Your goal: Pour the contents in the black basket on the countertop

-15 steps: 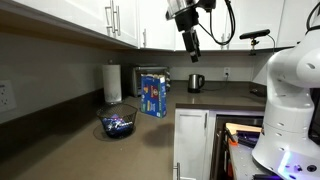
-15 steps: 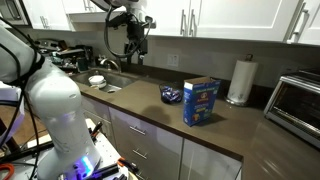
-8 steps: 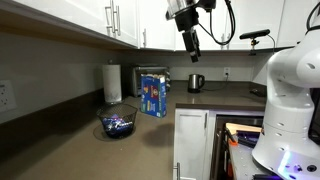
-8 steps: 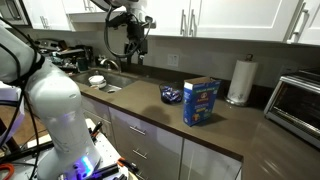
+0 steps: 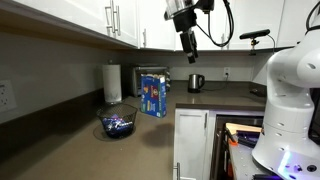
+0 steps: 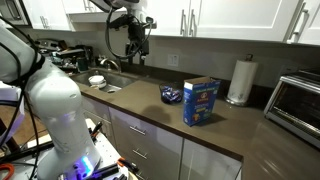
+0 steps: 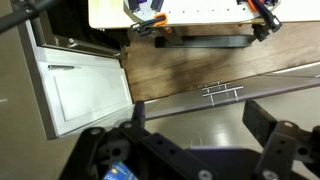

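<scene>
So the black basket (image 5: 117, 126) is sitting upright on the worktop (image 5: 85, 152), near the tall blue box (image 5: 153, 95). In an exterior view it's on the sink side of that box (image 6: 201, 101), close but not touching it. The contents (image 5: 118, 122), a little heap of blue-and-white foil packets, are all inside the basket (image 6: 171, 96), with none out on the worktop (image 6: 250, 132).

On the opposite side of the blue box from the basket there's a paper towel roll (image 6: 238, 80) standing up, and past that a toaster oven (image 6: 296, 100). The sink (image 6: 106, 83) is further along on the basket's side. A kettle (image 5: 196, 82) stands well apart from the box, back near the wall.

The gripper (image 5: 191, 52) hangs up at wall-cabinet height, well above the blue box and well apart from it, out over the sink end (image 6: 134, 56). In the wrist view the gripper (image 7: 197, 110) has its jaws spread wide with nothing between them, just worktop (image 7: 200, 70) and a white cabinet door (image 7: 85, 88) below.
</scene>
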{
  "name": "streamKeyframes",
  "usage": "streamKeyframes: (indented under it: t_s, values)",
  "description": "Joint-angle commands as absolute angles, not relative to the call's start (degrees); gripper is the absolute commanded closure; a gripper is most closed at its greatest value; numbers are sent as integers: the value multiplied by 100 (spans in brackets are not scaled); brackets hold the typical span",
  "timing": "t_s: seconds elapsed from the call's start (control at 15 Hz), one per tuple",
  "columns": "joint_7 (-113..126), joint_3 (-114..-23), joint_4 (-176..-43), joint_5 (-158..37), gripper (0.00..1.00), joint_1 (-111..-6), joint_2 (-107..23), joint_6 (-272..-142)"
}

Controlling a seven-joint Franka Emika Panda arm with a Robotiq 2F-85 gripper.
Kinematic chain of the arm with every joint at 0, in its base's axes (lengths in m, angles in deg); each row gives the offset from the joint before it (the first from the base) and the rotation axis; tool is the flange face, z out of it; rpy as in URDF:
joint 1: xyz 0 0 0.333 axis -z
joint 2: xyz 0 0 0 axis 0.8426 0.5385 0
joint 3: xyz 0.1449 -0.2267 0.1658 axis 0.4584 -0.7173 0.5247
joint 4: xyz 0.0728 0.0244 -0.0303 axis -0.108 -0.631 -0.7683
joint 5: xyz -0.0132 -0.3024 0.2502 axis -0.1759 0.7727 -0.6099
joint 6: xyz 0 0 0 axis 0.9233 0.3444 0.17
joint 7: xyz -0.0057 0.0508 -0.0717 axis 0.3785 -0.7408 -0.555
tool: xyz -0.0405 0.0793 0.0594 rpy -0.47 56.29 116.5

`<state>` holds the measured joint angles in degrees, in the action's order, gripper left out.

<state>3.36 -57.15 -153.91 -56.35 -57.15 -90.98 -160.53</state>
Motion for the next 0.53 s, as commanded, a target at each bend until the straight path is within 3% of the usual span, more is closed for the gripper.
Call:
streamKeyframes:
  t_s: [0.0, 0.47]
  values:
    - [296, -5791, -15381, -5604, 0, -5813, -9076, -16043]
    - [141, -5818, -15439, -5617, 0, -5767, -8660, -17648]
